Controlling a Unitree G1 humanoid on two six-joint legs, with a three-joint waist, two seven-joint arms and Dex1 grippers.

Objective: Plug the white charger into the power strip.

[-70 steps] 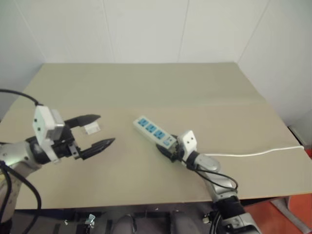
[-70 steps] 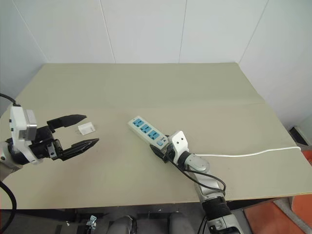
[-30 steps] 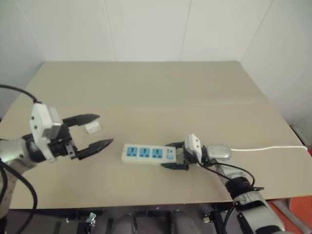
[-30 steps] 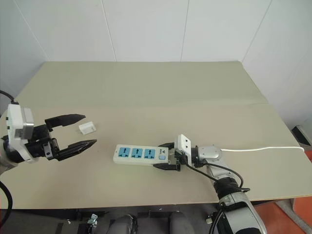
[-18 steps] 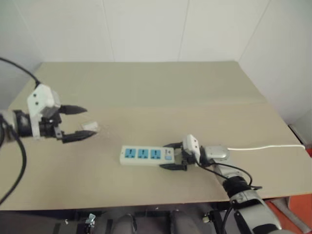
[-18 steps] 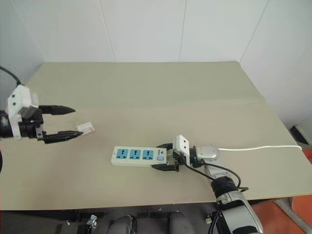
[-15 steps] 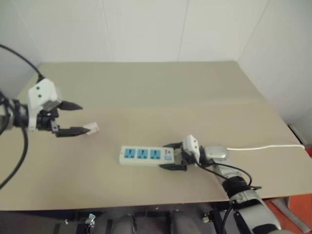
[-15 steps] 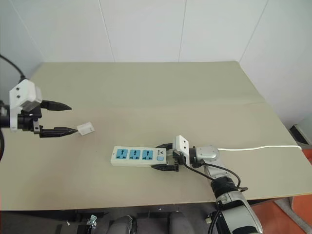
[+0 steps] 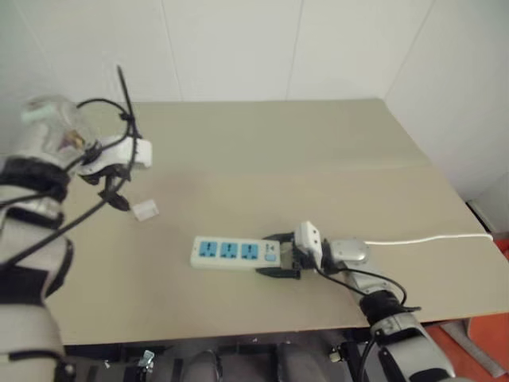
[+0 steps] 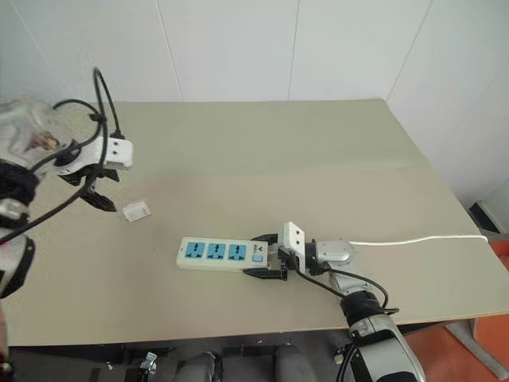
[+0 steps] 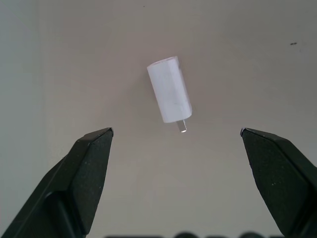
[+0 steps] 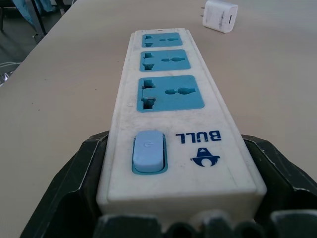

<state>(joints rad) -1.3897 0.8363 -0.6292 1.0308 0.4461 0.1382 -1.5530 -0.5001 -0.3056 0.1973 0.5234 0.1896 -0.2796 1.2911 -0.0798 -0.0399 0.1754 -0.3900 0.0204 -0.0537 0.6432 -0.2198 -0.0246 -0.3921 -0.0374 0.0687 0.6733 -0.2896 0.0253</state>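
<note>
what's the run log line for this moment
left gripper: open, above white charger, not touching | right gripper: fingers around switch end of power strip | charger: lying on table, unplugged

Left arm is raised and bent, with the wrist tipped so the left gripper points steeply down at the table, its two black fingers spread wide with nothing between them. Right arm reaches in low from the right, nearly level, and the right gripper has its fingers clamped along both sides of the power strip at the switch end.
</note>
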